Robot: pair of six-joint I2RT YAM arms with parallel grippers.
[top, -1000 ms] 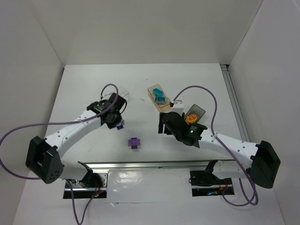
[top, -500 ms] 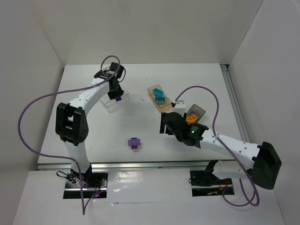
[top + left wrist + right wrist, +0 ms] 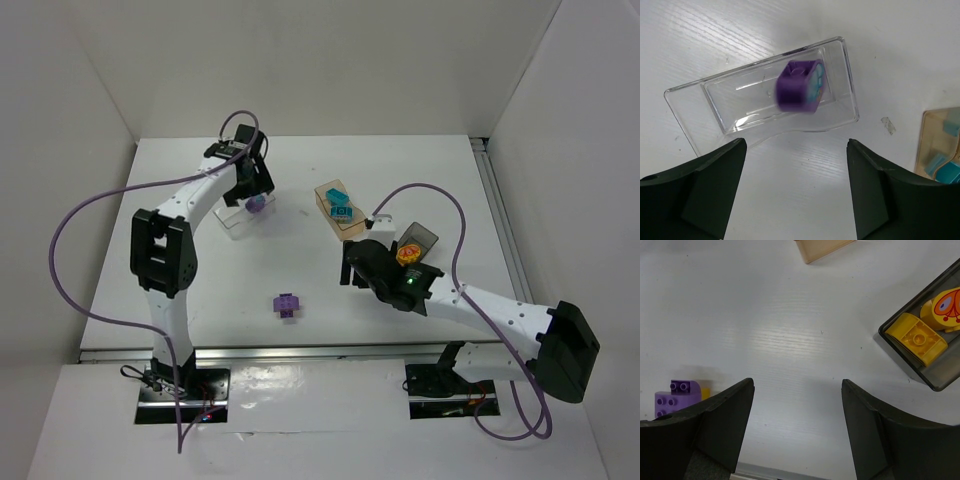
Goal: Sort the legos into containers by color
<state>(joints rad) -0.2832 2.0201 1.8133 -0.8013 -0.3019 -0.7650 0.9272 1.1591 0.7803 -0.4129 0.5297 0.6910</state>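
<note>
Risks bouncing the seemingly falling purple brick [image 3: 800, 86] out of the clear box [image 3: 740, 106] beneath the wide-open left gripper [image 3: 796, 145].

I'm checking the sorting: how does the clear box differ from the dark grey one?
The clear box is colourless, the table showing through; the grey box is dark and smoky. The clear box has one blurred purple brick in or just over it; the grey box holds yellow pieces. The clear box lies left, the grey box right. Both are small open rectangular boxes.
</note>
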